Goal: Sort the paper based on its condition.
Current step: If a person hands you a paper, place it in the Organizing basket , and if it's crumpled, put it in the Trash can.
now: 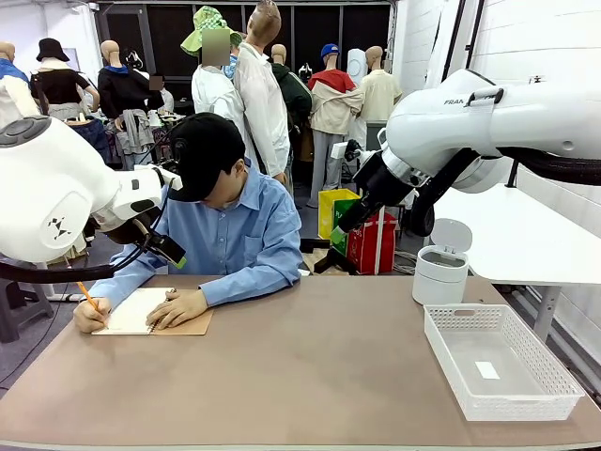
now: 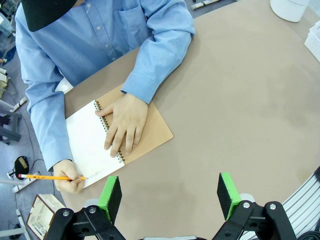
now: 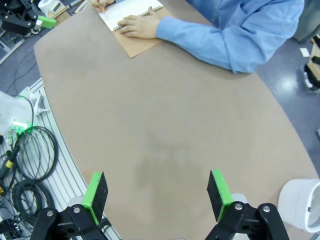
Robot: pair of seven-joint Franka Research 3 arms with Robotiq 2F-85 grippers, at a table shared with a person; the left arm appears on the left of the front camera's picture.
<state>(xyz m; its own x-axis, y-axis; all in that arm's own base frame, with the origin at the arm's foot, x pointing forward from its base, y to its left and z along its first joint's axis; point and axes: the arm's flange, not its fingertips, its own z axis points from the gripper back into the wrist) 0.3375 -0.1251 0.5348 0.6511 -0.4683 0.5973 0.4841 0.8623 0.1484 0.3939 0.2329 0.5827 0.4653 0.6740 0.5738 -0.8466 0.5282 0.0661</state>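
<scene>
The paper [image 2: 86, 145] is the white top page of an open spiral notebook with a brown cover [image 2: 152, 131], lying at the table's far left [image 1: 131, 310]. A person in a blue shirt writes on it with an orange pencil [image 2: 50, 177] and presses the other hand [image 2: 125, 125] on the binding. My left gripper [image 2: 170, 195] hangs open high above the table, near the notebook. My right gripper [image 3: 157, 192] is open too, raised over the bare middle of the table. In the front view both grippers [image 1: 172, 254] [image 1: 343, 221] hover on either side of the person.
A white mesh basket [image 1: 470, 312] with a small white tag [image 1: 486, 370] in it stands at the right front. Behind it is a white lidded bin [image 1: 441, 268]. Cables [image 3: 30, 160] lie on the floor beside the table edge. The brown tabletop [image 1: 310, 366] is bare in the middle.
</scene>
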